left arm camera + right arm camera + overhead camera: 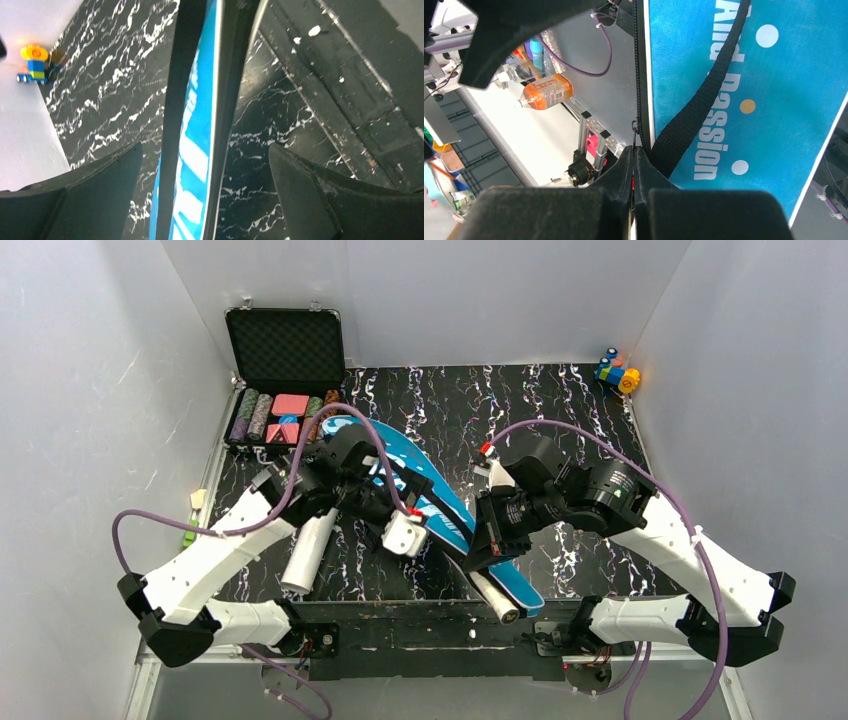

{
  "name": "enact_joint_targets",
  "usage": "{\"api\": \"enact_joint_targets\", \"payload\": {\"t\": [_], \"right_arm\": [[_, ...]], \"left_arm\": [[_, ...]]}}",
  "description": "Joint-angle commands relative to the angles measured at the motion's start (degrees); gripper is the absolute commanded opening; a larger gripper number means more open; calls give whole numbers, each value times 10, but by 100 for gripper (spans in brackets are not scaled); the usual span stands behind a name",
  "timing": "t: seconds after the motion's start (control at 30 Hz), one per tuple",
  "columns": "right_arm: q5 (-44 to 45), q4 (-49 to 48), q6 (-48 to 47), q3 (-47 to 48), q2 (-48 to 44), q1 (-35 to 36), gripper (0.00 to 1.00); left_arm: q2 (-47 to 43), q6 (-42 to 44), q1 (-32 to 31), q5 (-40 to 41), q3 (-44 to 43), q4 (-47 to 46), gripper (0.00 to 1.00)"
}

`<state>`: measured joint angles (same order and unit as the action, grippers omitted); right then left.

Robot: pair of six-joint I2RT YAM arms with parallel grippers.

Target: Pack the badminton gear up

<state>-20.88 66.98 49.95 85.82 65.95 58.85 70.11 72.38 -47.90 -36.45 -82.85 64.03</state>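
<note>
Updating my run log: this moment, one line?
left claw: open, astride blue racket-shaped fabric bag | right claw: shut at bag's zip edge | long white tube: outside bag

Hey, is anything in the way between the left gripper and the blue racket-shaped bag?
Nothing visible. The left gripper is open and straddles the blue racket-shaped fabric bag. Between each black finger and the bag, only the black marbled tabletop shows.
</note>
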Motion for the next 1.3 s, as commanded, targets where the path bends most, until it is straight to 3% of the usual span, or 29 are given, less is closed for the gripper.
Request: {"api": "enact_joint_targets", "payload": {"t": [0.0, 0.2, 0.4, 0.47, 0.53, 0.57, 0.63, 0.73, 0.93, 1.13, 1.27], "right_arm": [[-10, -23, -7, 35, -20, 0, 1], [-3, -39, 3, 23, -38, 0, 1], [-4, -49, 9, 15, -54, 0, 1], [-4, -54, 10, 10, -61, 0, 1], [2, -59, 12, 5, -69, 0, 1], [7, -61, 12, 2, -73, -1, 1], [23, -64, 15, -3, -85, -1, 1], [65, -62, 16, 5, -101, -3, 1], [183, -46, 0, 104, -134, -11, 30], [259, -83, -19, 113, -199, -11, 44], [266, -76, -20, 88, -209, -11, 54]], "left_arm": [[-36, -69, -53, 16, 39, -65, 98], [-25, -138, -120, 103, 81, -145, 91], [9, -176, -137, 204, 87, -245, 75], [24, -187, -138, 226, 80, -267, 58], [34, -190, -138, 240, 73, -278, 23], [37, -190, -138, 244, 68, -279, 11], [39, -188, -138, 250, 64, -280, 1], [42, -184, -138, 257, 53, -280, 0], [73, -187, -138, 271, -15, -280, 0], [93, -115, -150, 314, -71, -292, 0], [110, -143, -152, 351, -118, -278, 0]]}}
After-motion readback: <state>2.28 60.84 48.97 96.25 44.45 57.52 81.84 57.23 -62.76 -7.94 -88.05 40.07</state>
